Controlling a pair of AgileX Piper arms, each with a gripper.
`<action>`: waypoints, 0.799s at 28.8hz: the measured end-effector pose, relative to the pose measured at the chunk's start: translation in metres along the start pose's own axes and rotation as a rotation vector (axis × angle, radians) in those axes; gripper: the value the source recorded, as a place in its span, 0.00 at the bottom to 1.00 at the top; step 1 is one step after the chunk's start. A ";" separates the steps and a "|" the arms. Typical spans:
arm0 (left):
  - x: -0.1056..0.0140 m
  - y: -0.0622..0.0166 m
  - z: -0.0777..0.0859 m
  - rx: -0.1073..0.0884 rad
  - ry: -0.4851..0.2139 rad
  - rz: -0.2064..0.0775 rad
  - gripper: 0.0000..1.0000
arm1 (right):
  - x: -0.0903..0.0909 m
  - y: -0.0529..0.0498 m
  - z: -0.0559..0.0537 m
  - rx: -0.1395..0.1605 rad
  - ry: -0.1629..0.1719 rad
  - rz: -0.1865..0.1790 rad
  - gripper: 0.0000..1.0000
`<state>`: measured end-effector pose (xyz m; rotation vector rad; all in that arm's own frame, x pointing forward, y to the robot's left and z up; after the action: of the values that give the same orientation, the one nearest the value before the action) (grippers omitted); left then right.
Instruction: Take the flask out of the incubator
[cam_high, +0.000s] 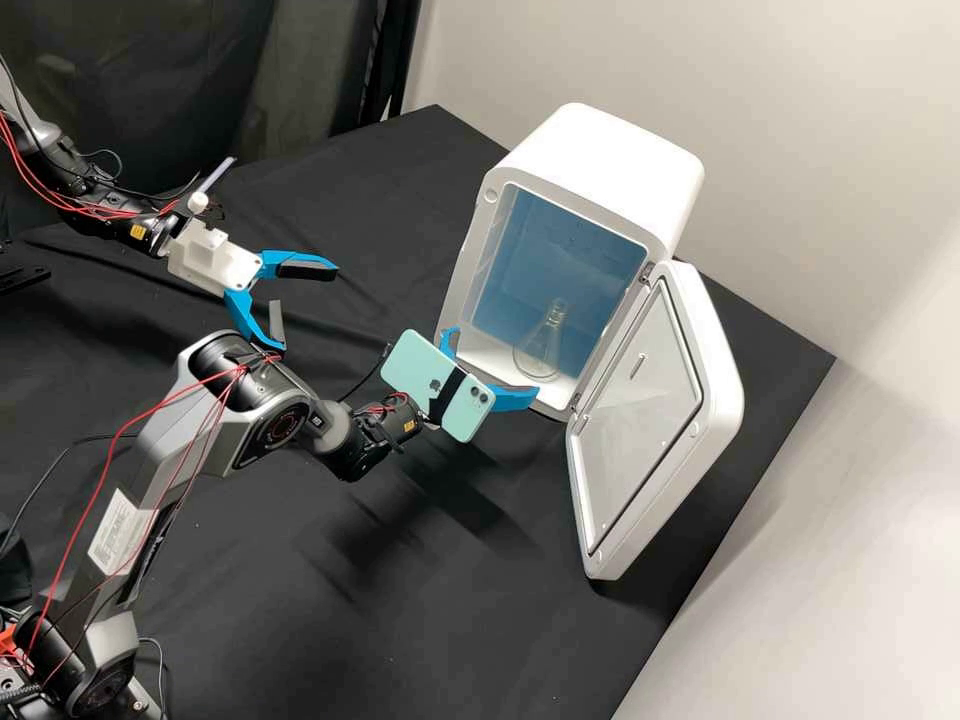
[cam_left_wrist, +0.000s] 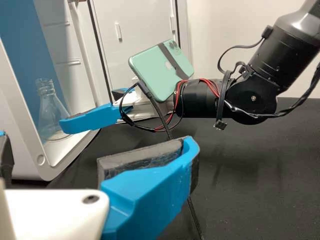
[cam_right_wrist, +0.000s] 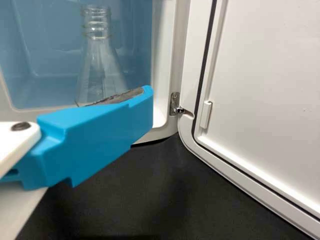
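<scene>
Flask (cam_high: 543, 336): clear glass, open neck, upright on the floor of the incubator (cam_high: 600, 165), within its blue interior. Incubator: white, on the black bench (cam_high: 400, 580), door (cam_high: 655, 430) swung wide open. My right gripper (cam_high: 487, 368): at the incubator's mouth, fingers spread, nothing between them. One finger (cam_right_wrist: 95, 131) crosses the flask's base in my right wrist view, seemingly just short of touching it. Phone (cam_high: 441, 386): mint green, strapped to my right wrist. My left gripper (cam_high: 300, 303): above the bench, well apart from the incubator, fingers spread, holding nothing.
</scene>
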<state>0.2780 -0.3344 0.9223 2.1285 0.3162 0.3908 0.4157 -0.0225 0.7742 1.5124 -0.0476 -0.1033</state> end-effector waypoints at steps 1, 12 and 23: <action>0.000 0.0000 0.000 0.000 0.000 0.000 1.00 | 0.000 0.000 0.000 0.000 -0.001 -0.001 1.00; 0.000 0.0000 0.000 0.000 0.000 0.000 1.00 | 0.005 -0.002 0.001 0.000 -0.005 -0.006 1.00; -0.003 0.0038 0.001 0.003 0.002 0.003 1.00 | 0.008 0.000 -0.002 0.036 0.023 -0.010 1.00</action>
<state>0.2761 -0.3380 0.9247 2.1320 0.3150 0.3947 0.4242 -0.0209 0.7738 1.5494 -0.0236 -0.0938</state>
